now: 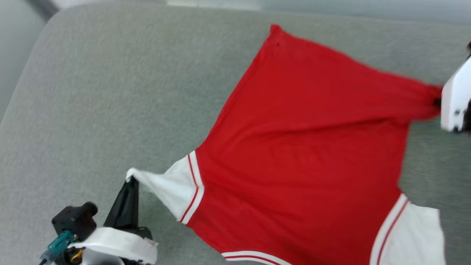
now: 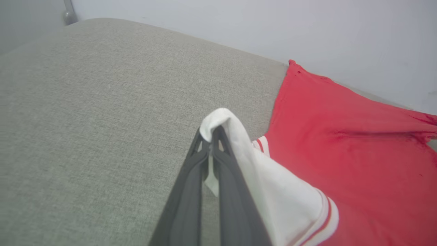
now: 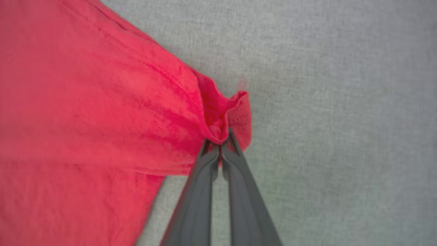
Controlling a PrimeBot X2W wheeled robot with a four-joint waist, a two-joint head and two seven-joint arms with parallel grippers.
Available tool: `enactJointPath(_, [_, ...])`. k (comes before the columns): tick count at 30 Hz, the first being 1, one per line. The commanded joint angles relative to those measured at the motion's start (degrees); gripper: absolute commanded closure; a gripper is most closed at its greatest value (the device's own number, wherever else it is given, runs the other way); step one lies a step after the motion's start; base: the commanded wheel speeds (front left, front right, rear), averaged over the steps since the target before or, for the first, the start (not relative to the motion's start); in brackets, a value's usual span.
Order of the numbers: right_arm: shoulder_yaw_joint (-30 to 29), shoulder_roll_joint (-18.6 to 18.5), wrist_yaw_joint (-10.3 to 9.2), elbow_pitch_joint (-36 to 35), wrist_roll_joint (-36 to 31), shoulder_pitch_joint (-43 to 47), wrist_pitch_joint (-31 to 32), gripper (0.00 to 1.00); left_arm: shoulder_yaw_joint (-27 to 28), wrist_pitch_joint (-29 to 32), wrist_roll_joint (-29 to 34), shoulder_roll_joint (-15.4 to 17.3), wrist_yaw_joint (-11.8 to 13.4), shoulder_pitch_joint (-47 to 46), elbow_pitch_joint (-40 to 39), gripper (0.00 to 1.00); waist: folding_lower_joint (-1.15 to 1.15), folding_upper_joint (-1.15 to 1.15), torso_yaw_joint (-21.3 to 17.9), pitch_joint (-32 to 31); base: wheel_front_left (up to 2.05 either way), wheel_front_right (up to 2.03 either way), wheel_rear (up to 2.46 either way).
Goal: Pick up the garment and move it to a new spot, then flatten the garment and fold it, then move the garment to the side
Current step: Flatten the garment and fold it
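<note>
On cushion [image 1: 110,92], garment [image 1: 301,147] seemingly taut.

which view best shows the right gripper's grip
Right wrist view: the right gripper is shut on a bunched red garment corner. Head view blurs that grip at its right edge; left wrist view shows the corner far off.

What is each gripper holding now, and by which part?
Both hold the garment. The left gripper pinches the end of one white sleeve. The right gripper pinches a bunched corner of the red body.
</note>
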Motion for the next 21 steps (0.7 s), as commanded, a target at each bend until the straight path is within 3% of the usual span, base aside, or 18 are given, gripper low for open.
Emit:
enactJointPath(1, [0.8, -1.1, -0.07, -1.7, 1.4, 2.9, 0.3, 1.00, 0.5, 0.2, -0.3, 0.4, 0.5, 1.1, 0.1, 1.00, 0.00, 0.00, -5.2, -5.5, 0.00, 0.00, 0.00])
enactJointPath(5, [2.6, -3.2, -0.06, -11.0, 6.5, 13.7, 1.1, 1.00, 2.2, 1.8, -1.2, 2.1, 2.4, 4.6, 0.3, 1.00, 0.00, 0.00, -9.7, -9.4, 0.00, 0.00, 0.00])
enactJointPath(9, [0.4, -3.7, -0.05, -18.6, 8.7, 25.9, 1.8, 1.00, 3.5, 2.9, -2.2, 3.2, 3.7, 7.7, 0.2, 1.00, 0.00, 0.00, -13.4, -12.8, 0.00, 0.00, 0.00])
enactJointPath(14, [-4.3, -0.8, -0.06, -26.8, 8.7, 42.7, 3.8, 1.00, 4.9, 4.3, -3.5, 4.6, 5.2, 11.4, 0.2, 1.00, 0.00, 0.00, -17.0, -15.5, 0.00, 0.00, 0.00])
enactJointPath(20, [-10.2, 6.4, -0.05, -35.8, 6.3, 57.4, 6.9, 0.98, 5.9, 5.4, -4.4, 5.4, 6.4, 13.5, -0.6, 1.00, 0.00, 0.00, -19.4, -15.6, 0.00, 0.00, 0.00])
enactJointPath(21, [-11.2, 7.9, -0.05, -37.0, 6.1, 58.8, 6.8, 0.52, 6.0, 5.6, -4.4, 5.5, 6.5, 13.5, -0.7, 1.00, 0.00, 0.00, -19.6, -15.4, 0.00, 0.00, 0.00])
